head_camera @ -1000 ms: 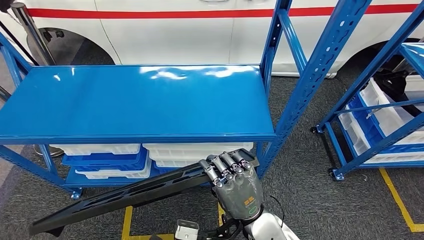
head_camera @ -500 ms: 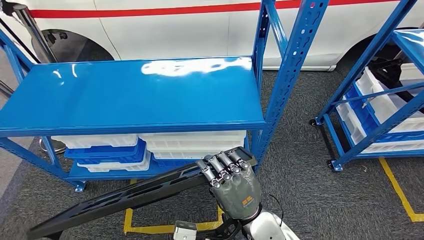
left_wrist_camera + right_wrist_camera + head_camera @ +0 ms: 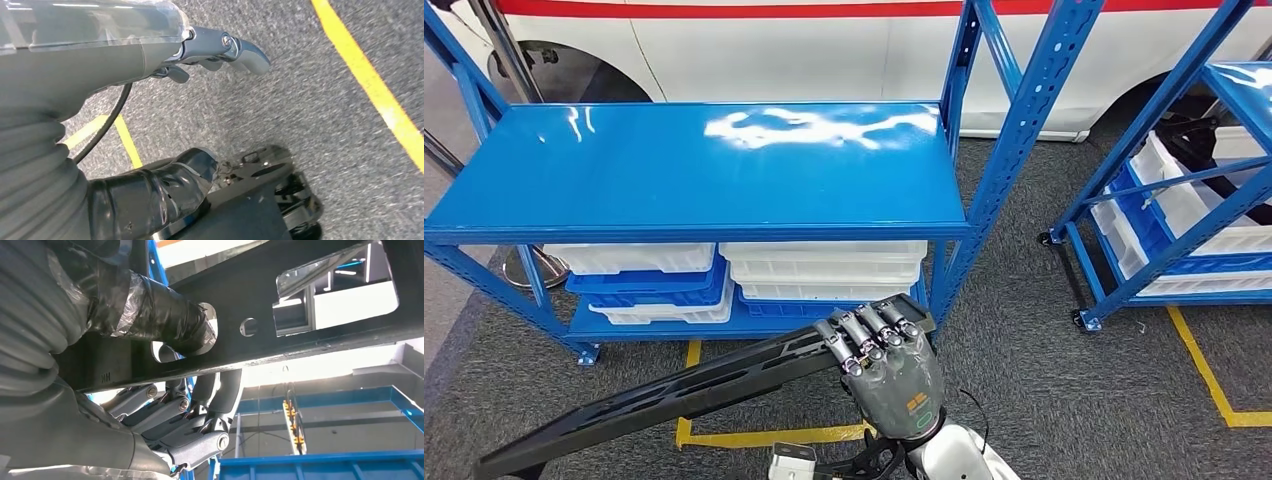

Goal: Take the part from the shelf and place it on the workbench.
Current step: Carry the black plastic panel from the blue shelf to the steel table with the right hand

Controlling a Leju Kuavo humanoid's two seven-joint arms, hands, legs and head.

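In view now: blue workbench (image 3: 704, 170), white car (image 3: 824, 50).

The blue worktop (image 3: 694, 175) lies bare from edge to edge; blue uprights (image 3: 1014, 150) stand at its right corners.

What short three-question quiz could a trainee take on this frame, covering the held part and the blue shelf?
1. True or false: the right hand grips the long black part near one end.
2. What lies on the top deck of the blue shelf? A) white bins B) nothing C) the black part
3. Fill in: the white and blue bins sit on the shelf's ____ level.

Key: 1 true; 2 B; 3 lower.
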